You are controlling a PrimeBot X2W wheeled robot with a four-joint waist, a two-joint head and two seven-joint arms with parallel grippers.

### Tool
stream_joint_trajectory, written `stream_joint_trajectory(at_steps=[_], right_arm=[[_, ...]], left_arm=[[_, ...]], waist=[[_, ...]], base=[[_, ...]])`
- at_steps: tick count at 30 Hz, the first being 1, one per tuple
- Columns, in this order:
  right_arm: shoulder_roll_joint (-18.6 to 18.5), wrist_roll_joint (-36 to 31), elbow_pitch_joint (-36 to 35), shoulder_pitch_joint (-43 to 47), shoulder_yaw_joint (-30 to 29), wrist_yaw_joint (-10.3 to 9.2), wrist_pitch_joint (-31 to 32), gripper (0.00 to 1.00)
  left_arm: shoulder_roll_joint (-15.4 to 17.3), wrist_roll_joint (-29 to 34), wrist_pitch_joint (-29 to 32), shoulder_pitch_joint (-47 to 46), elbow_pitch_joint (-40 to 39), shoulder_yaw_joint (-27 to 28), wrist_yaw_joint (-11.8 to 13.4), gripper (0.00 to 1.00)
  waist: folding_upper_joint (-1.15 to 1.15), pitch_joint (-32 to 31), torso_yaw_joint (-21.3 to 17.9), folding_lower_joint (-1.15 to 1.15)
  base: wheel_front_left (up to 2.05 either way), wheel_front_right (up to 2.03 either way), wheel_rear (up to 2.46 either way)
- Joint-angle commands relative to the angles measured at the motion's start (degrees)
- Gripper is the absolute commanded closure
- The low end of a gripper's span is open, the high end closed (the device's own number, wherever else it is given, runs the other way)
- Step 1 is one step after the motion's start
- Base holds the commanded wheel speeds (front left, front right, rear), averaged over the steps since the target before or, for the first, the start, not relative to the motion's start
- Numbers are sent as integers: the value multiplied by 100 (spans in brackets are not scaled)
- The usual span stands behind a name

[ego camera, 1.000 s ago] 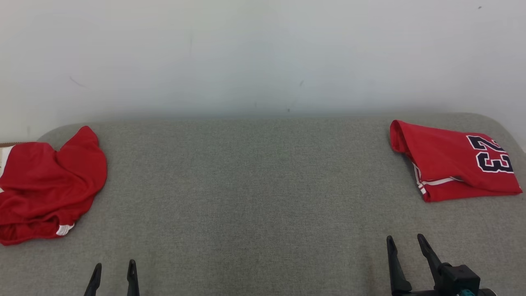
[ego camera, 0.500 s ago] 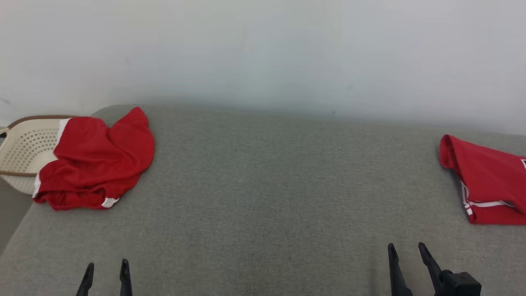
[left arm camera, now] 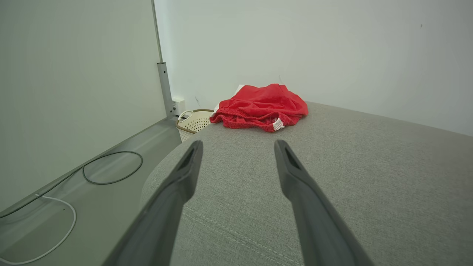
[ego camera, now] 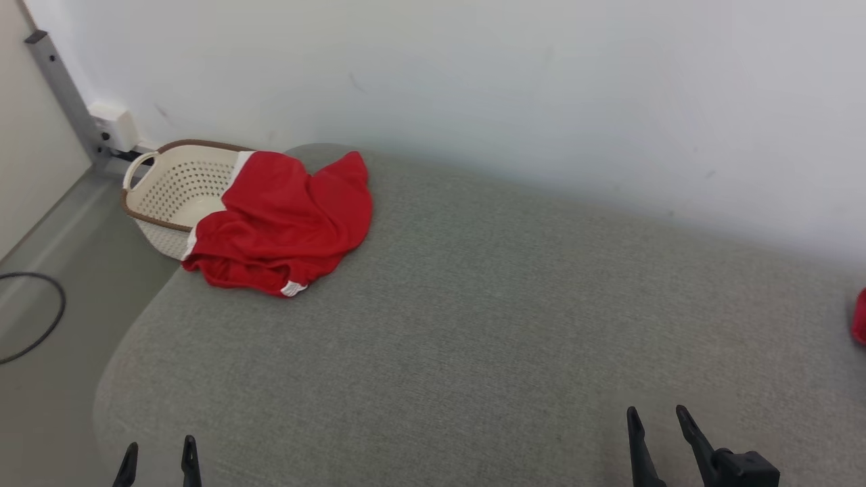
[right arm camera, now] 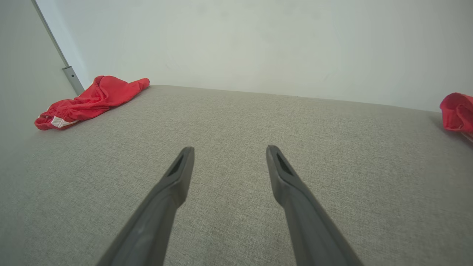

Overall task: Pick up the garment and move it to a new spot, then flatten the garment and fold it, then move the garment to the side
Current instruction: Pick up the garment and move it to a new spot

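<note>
The left pincer (ego camera: 159,452) sits at the bottom left of the head view, its two dark fingers spread apart with nothing between them. The right pincer (ego camera: 655,414) sits at the bottom right, its fingers also spread and empty. Both hang over the near edge of a wide grey fabric cushion (ego camera: 473,304), pointing away from the robot toward a pale wall (ego camera: 473,74).

The red garment (ego camera: 284,216) lies crumpled at the far left corner of the cushion, well apart from both pincers. Part of it rests on the grey fabric. The rest hangs over the rim of a cream basket (ego camera: 166,186) with small holes and a brown edge. The basket stands on the floor (ego camera: 47,406) just beside the cushion, close to the wall. A small white band shows at the garment's near hem.

In the left wrist view, the garment is straight ahead beyond the open fingers, a rumpled red heap with the basket peeking out to its left. In the right wrist view, it lies far off to the upper left.

A sliver of a second red cloth (ego camera: 860,325) shows at the far right edge of the cushion. A dark cable (ego camera: 49,331) loops on the floor to the left, below a grey metal post (ego camera: 61,78).
</note>
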Motion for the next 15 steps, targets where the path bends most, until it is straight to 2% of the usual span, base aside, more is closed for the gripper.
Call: stream_joint_trajectory(at_steps=[1, 8, 15], right_arm=[[19, 55, 46, -41, 28, 1, -45, 0], [26, 57, 86, -37, 87, 1, -54, 0], [29, 82, 126, -29, 117, 1, -71, 0]], left_arm=[[47, -56, -23, 112, -17, 16, 1, 0], [96, -90, -22, 149, -22, 53, 18, 0], [115, -135, -22, 187, -37, 70, 47, 0]], waist=[[-1, -53, 507, 0], [-1, -79, 737, 0], [-1, -90, 783, 0]], base=[[0, 0, 0], [0, 0, 0], [0, 0, 0]])
